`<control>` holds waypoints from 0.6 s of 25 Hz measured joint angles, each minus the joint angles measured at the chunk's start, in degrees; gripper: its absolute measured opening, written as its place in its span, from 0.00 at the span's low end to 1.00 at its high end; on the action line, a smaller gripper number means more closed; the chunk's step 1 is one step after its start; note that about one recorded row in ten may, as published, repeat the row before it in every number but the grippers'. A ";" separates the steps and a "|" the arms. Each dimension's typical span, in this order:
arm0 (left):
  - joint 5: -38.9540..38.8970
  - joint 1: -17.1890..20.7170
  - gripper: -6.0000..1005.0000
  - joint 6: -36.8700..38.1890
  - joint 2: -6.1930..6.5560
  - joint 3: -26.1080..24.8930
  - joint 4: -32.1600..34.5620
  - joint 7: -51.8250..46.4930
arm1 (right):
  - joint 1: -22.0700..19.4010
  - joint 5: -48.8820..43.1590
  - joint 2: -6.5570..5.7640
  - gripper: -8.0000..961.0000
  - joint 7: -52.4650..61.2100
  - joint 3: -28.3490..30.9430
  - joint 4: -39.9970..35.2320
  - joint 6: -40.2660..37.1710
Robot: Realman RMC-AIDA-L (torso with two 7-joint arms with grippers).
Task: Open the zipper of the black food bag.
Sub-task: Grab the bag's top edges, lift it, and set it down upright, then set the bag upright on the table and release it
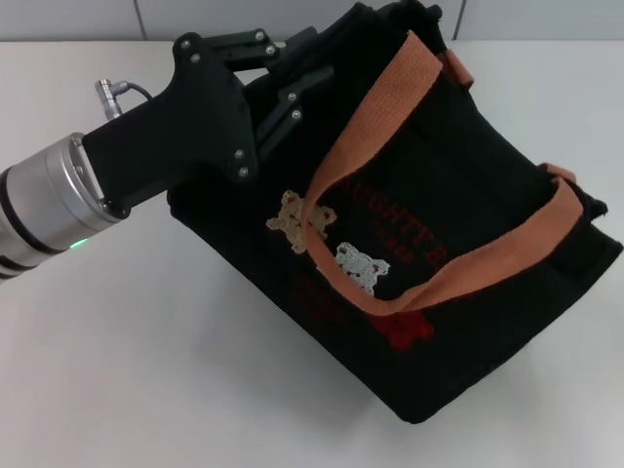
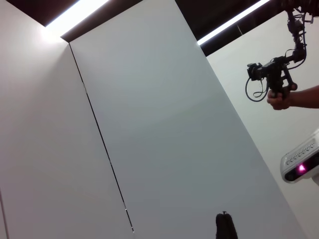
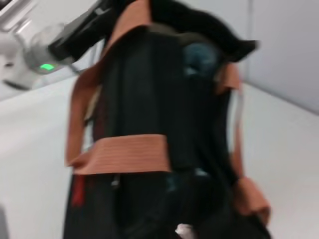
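Note:
The black food bag [image 1: 458, 244] is held up tilted over the white table, its front with the bear pictures and red mark facing up and its orange-brown handles draped across it. My left gripper [image 1: 310, 60] is at the bag's upper left edge, its dark fingers closed against the fabric there. The right wrist view looks along the black food bag [image 3: 144, 99] from close by, and its mouth gapes with something teal inside. I cannot make out the zipper in any view. My right gripper is out of sight.
White table [image 1: 146, 370] surrounds the bag on all sides, with a grey wall behind. The left wrist view shows wall panels, ceiling lights and a person's hand [image 2: 284, 97] holding a device far off.

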 joint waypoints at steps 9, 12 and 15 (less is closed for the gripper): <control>0.00 0.23 0.21 0.06 0.00 0.04 -0.20 0.00 | 1.18 -5.23 -1.80 0.32 -7.96 -1.65 11.52 9.94; 0.00 0.16 0.22 0.26 0.00 0.05 -0.46 0.00 | 2.55 -5.35 -1.02 0.41 -8.40 -4.79 13.46 13.17; 0.00 0.02 0.23 0.21 0.00 0.08 -0.60 0.00 | 5.42 -5.36 -0.47 0.50 -8.95 -8.94 18.59 17.69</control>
